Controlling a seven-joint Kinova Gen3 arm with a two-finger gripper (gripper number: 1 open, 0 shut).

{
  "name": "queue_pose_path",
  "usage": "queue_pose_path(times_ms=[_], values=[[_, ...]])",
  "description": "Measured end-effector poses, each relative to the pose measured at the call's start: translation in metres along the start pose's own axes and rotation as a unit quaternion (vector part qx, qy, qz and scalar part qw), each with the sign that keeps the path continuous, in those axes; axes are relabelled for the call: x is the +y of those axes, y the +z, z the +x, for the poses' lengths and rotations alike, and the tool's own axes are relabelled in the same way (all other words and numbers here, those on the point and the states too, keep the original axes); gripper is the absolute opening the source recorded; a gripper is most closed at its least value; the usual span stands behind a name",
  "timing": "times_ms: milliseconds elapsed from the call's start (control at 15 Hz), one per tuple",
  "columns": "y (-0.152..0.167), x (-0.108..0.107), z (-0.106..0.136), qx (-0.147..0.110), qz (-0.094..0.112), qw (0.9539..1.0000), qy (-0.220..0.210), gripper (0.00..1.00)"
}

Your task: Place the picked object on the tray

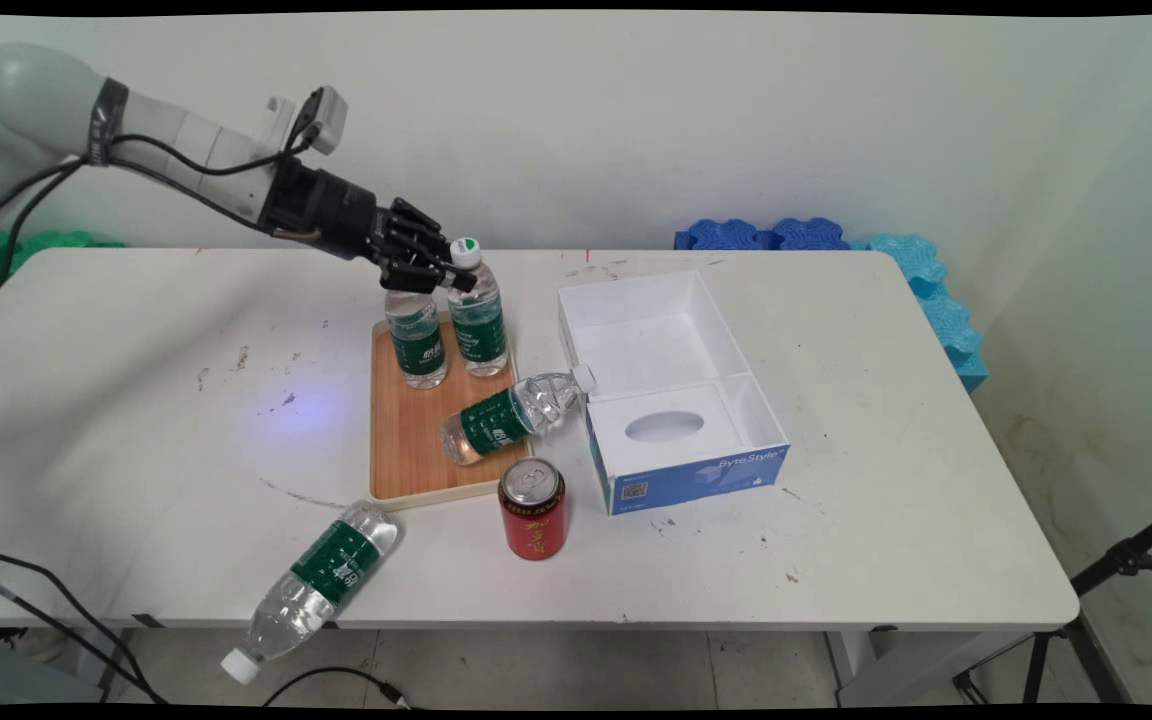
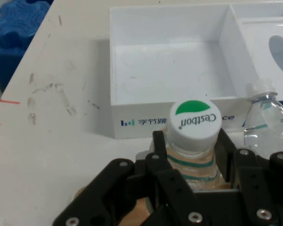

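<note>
Claw (image 1: 433,268) angled down, clamping upright bottle (image 1: 477,318) neck.

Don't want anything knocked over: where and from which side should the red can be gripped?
Take the red can across its round wall at mid-height, from the table's near side: it stands upright, with the tray and a lying bottle close behind and the box beside it.

A robotics lab: a scuffed white worktop (image 1: 836,560) against a bare wall, blue foam blocks (image 1: 766,234) beyond the jaws, a tripod (image 1: 1116,570) alongside.
</note>
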Motion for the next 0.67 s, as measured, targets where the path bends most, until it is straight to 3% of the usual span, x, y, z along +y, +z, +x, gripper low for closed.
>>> queue_pose_path(times_ms=[667], values=[[0.016, -0.002, -0.023, 0.004, -0.001, 1.0000, -0.001, 0.00]])
